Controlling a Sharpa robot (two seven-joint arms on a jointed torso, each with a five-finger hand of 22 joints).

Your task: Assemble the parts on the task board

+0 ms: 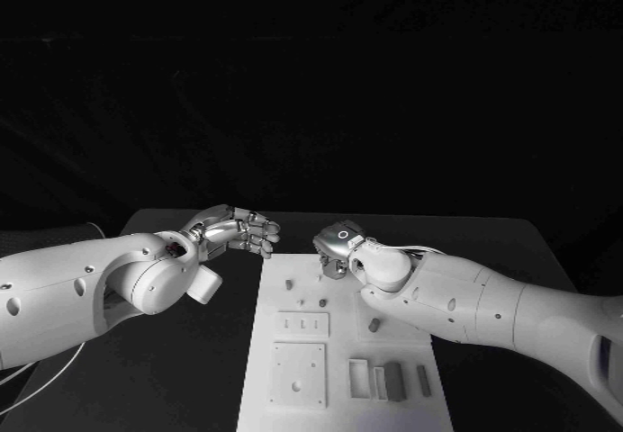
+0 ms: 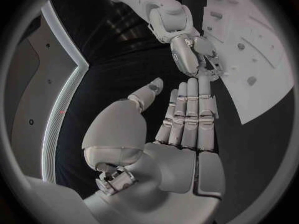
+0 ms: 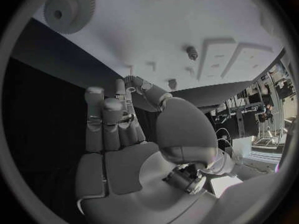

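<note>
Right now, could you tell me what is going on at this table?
The robot is set up to assemble small parts on the white task board, which lies on the black table. The right hand holds a small part at this moment; the left is empty. The left hand hovers just off the board's far left corner, fingers apart. The right hand is over the board's far end, fingers loosely curled. Several grey parts lie near the board's near right corner, untouched.

The left arm is reaching in from the left, its left hand (image 1: 235,230) hanging with fingers (image 2: 190,115) straight, side by side and holding nothing; the right arm is reaching in opposite, its right hand (image 1: 340,247) pinching a small part with curled fingers (image 3: 106,124).
</note>
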